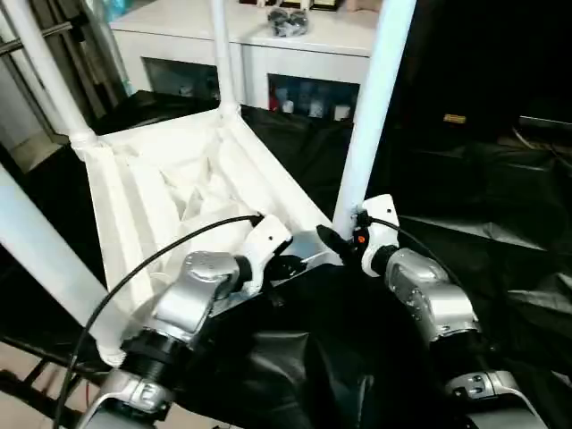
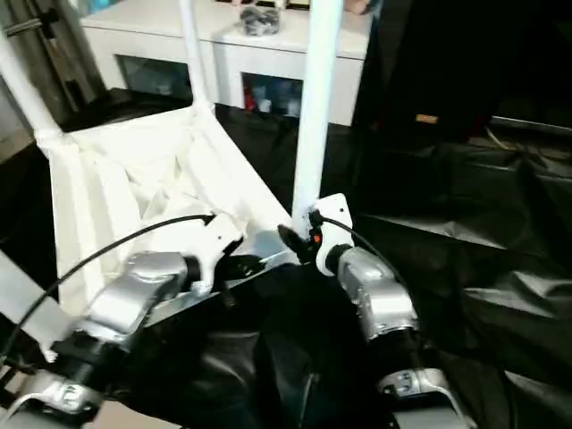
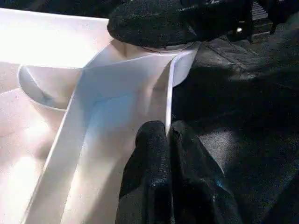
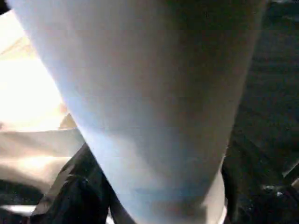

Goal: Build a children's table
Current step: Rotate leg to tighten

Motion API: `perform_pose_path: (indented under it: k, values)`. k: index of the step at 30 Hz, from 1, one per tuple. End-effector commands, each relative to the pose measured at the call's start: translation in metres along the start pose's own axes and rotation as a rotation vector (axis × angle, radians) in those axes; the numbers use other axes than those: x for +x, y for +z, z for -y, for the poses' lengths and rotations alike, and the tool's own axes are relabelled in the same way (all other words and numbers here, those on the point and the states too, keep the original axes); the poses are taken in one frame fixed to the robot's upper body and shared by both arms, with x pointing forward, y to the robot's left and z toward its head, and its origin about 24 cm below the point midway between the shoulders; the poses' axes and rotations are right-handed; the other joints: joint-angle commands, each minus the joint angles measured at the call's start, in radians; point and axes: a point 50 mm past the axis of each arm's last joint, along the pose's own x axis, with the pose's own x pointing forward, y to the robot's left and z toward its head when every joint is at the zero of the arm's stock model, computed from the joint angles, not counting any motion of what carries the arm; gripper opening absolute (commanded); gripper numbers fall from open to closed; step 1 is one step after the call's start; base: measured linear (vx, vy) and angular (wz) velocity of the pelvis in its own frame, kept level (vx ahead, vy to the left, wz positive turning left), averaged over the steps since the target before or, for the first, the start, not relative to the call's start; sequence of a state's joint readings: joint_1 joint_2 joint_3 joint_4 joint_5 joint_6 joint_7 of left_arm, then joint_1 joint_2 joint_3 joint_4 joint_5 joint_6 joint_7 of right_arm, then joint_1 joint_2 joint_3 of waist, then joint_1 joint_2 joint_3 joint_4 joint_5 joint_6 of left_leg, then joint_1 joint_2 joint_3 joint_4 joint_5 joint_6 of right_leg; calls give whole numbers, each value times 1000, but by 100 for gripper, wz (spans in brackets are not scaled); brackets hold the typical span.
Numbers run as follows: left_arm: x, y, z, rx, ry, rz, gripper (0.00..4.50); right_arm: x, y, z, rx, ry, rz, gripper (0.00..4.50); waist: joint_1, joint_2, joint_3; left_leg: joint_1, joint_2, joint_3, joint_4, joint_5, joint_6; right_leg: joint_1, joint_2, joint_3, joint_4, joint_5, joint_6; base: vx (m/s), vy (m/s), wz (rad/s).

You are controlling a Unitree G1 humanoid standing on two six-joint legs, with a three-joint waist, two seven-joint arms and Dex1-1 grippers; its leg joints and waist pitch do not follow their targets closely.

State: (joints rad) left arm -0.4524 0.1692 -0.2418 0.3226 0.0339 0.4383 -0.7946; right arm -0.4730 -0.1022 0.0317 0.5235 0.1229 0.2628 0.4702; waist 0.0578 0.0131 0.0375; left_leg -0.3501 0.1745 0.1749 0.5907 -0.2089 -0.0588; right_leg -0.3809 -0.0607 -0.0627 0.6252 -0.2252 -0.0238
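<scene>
The four white legs run out past the top and left edges of the head views, so their far ends are cut off; the right pincer's [image 1: 338, 243] fingertips are hidden against the base of the nearest leg [image 1: 371, 107], and in the right wrist view that leg sits between the two dark fingers [image 4: 70, 191], clasped at its base. The children's table [image 1: 170, 192] lies upside down, ribbed underside up, legs standing in the corner sockets; the left pincer [image 3: 167, 137] is pressed together on the thin rim of the top just beside the near corner socket, where the right pincer grips the leg. All of it rests on the black-draped table [image 1: 465, 197]; behind stands a white cabinet [image 1: 295, 54] with glass doors.
</scene>
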Motion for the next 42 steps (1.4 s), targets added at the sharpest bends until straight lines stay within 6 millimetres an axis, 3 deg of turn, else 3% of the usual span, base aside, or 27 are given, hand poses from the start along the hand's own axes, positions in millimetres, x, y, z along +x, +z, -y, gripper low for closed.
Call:
perform_pose_path:
  k: [1, 6, 7, 10, 14, 16, 17, 25, 38, 42]
  values:
    - [15, 18, 15, -4, -64, 84, 0, 9, -31, -29, 45, 126, -140, 335, 5, -19, -43, -7, 55, -19, -68, -85, 62, 44, -92, 58, -85, -143, -195, 0, 0, 0]
    - [7, 15, 18, 37, -144, 87, 0, 5, -22, -25, -49, 185, -109, 381, 4, -15, -43, -7, 57, -21, -69, -97, 59, 44, -94, 58, -87, -154, -193, 0, 0, 0]
    - [3, 14, 18, 42, -169, 89, 0, 3, -20, -26, -63, 238, -100, 381, 4, -12, -43, -7, 56, -21, -68, -97, 61, 44, -93, 58, -86, -142, -196, 0, 0, 0]
    - [-2, 12, 18, 58, -204, 95, 0, -3, -16, -28, -115, 349, -84, 381, 5, -16, -46, -10, 56, -19, -64, -70, 89, 48, -92, 57, -80, -66, -214, 0, 0, 0]
    - [-13, 5, 16, 72, -260, 69, 0, -19, -12, -26, -185, 512, -79, 381, 9, -14, -45, -10, 59, -19, -64, -65, 111, 48, -93, 56, -77, -44, -225, 0, 0, 0]
    - [-17, 2, 17, 91, -302, 57, 0, -25, -10, -24, -187, 568, -81, 381, 9, -14, -45, -8, 60, -20, -65, -71, 111, 47, -92, 55, -79, -61, -232, 0, 0, 0]
    - [-19, 1, 17, 98, -322, 53, 0, -28, -10, -23, -190, 594, -86, 381, 12, -7, -45, -6, 60, -21, -64, -77, 109, 46, -93, 56, -79, -66, -235, 0, 0, 0]
    - [-30, -2, 18, 109, -422, 26, 0, -44, -14, -19, -204, 724, -142, 381, 28, -13, -45, -4, 63, -19, -64, -73, 110, 47, -93, 56, -75, -48, -245, 0, 0, 0]
    - [-33, -6, 14, 99, -401, 19, 0, -49, -16, -22, -160, 788, -170, 281, 34, -17, -48, -5, 61, -18, -62, -49, 108, 47, -93, 54, -71, -36, -242, 0, 0, 0]
    - [-27, -5, 8, 79, -297, 14, 0, -38, -21, -21, -146, 646, -151, 270, 32, -18, -45, -5, 61, -18, -64, -54, 102, 44, -93, 55, -74, -53, -239, 0, 0, 0]
